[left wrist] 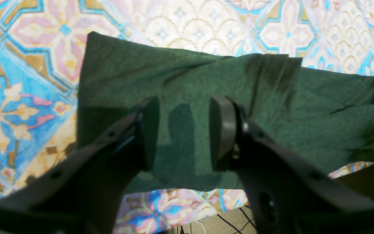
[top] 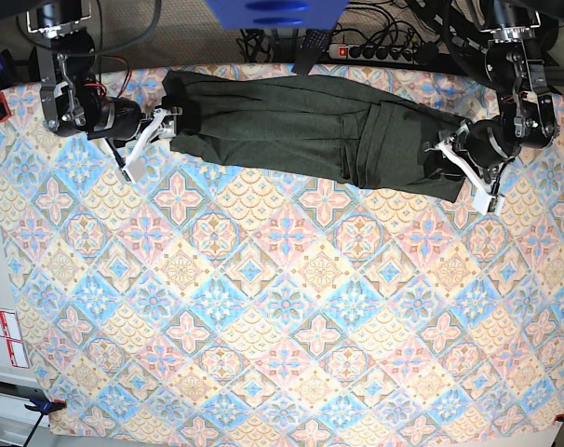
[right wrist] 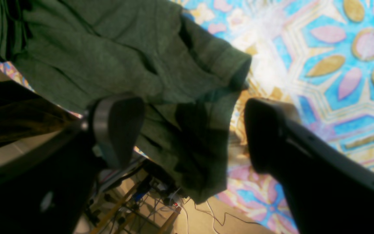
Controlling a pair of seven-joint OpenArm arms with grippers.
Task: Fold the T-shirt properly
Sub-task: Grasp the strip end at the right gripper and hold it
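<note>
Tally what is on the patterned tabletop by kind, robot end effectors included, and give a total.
T-shirt: 1
End effectors: 2, the left end effector and the right end effector
Patterned table cover: 1
Total: 4

T-shirt point(top: 291, 130): dark heathered olive-green, plain, no print | tablecloth point(top: 263, 307): repeating diamond tiles of floral medallions in sky blue, pink, cream and ochre-gold | left gripper point(left wrist: 183, 133): black, grey pads | right gripper point(right wrist: 193, 130): black, one pad edged in grey; white fingers in the base view | floor point(right wrist: 203, 221): tan
</note>
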